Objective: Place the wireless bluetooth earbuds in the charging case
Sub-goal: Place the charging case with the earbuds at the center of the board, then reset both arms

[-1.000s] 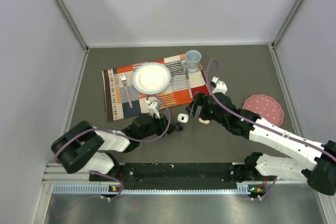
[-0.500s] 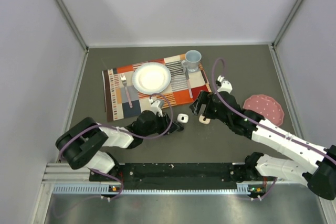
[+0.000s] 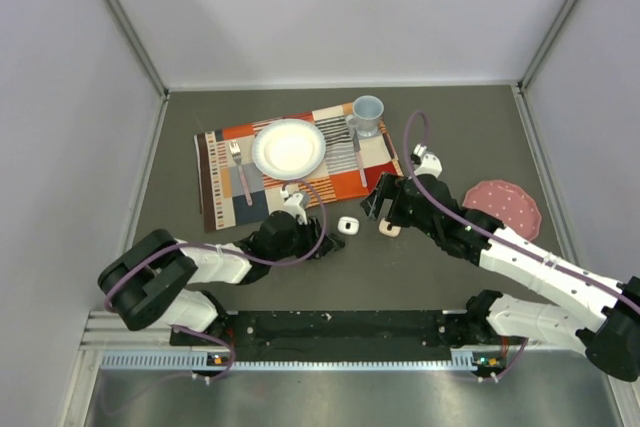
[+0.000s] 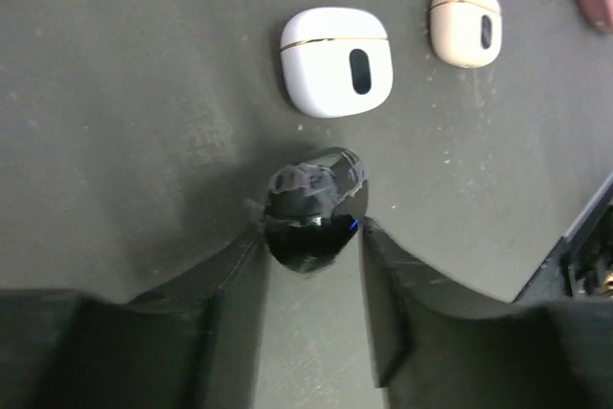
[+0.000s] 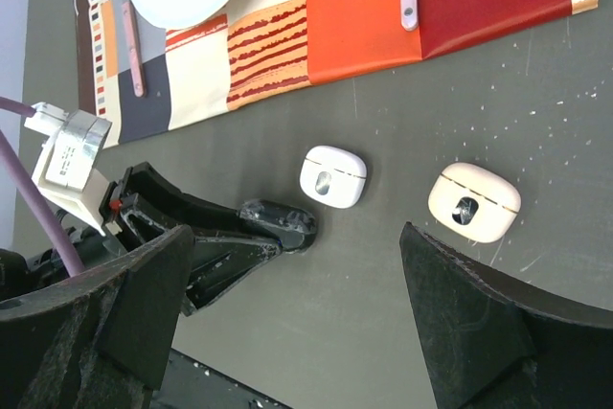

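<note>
Three charging cases on the dark table [image 3: 460, 127], count them: one black, one white, one beige, in a loose row between the two arms. All three lie flat.

The black case [image 4: 314, 193] sits right between the fingers of the left gripper [image 4: 311, 232], which comes in low along the tabletop. The fingers flank it closely on both sides, but I can't tell whether they are pinching it or standing just off it.

Next along is the white case [image 4: 336, 61], close beside the black one but not touching it. It is rounded and almost as broad as it is long, lid shut. Its dark oval mark faces up, and its seam is on the side towards the placemat.

Then the beige case [image 4: 465, 24], near the white one, also shut. It is slightly oblong, with its long axis roughly along the row.

The right gripper [image 3: 384, 209] hovers over the beige end of the row, its fingers spread wide and nothing between them.

Behind all that is one patchwork placemat [image 3: 225, 192]. It carries one white plate [image 3: 289, 147], one fork [image 3: 236, 169] and a second pink utensil [image 3: 357, 155]. One pale blue mug [image 3: 367, 114] stands at its far corner. One pink dotted disc [image 3: 503, 207] lies off to the right.
</note>
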Robot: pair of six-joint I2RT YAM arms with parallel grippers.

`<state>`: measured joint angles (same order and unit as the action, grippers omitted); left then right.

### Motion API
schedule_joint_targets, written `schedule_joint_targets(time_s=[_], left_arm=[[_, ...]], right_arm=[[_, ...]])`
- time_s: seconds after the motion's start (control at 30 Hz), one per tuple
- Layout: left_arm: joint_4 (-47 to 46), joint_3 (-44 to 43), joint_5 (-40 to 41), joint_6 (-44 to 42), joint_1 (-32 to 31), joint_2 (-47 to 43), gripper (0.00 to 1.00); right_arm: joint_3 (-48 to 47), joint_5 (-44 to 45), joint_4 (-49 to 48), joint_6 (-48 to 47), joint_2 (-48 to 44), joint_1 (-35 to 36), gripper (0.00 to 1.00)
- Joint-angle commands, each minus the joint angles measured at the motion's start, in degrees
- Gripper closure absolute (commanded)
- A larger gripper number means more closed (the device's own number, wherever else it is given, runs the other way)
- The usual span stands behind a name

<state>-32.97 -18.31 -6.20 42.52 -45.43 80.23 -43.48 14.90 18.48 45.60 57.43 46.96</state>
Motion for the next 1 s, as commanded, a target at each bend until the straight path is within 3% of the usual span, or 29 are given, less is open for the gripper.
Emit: schedule_joint_targets(time_s=[0.0,0.2,0.23,0.27,0.3,0.33,0.53,0.57,0.7,0.97], left_arm=[[3.2,-0.2,2.6,-1.7,0.2,-2.7,0.43],[12.2,-0.6,7.8,-4.3,0.2,-9.9,0.36],[13.8,-0.7,8.7,-4.7,0.2,-11.4,0.25],[15.7,-0.9,9.8,-5.3,0.2,-12.9,0.25],[18.7,-1.0,11.0,-6.4,0.2,-16.0,0.18],[20.6,-1.2,12.8,-7.3,0.2,-17.7,0.01],[35.7,-4.9,20.7,-13.0,0.2,-31.3,0.01],[37.3,-5.4,23.9,-12.8,0.2,-34.7,0.01],[40.6,-6.2,31.1,-13.7,0.1,-42.6,0.01],[47.0,-8.2,36.6,-16.3,0.1,-51.1,0.01]], right_arm=[[-0.3,-0.3,-1.2,-0.5,-0.2,-0.8,0.11],[-0.4,0.4,-1.2,-1.0,-0.2,-0.8,0.11],[-0.3,0.4,-1.3,-1.1,-0.1,-1.2,0.11],[-0.3,0.4,-1.1,-1.2,-0.2,-1.3,0.11],[-0.1,0.5,-1.2,-1.5,-0.2,-1.6,0.11],[0.0,0.4,-1.2,-1.7,-0.3,-2.2,0.11],[0.8,1.7,-0.4,-3.9,-1.1,-5.6,0.1],[1.1,3.8,-0.4,-3.9,-1.1,-6.4,0.05],[1.6,4.7,0.0,-7.4,-1.4,-10.3,0.01],[-0.4,8.4,1.6,-14.0,1.8,-17.6,0.01]])
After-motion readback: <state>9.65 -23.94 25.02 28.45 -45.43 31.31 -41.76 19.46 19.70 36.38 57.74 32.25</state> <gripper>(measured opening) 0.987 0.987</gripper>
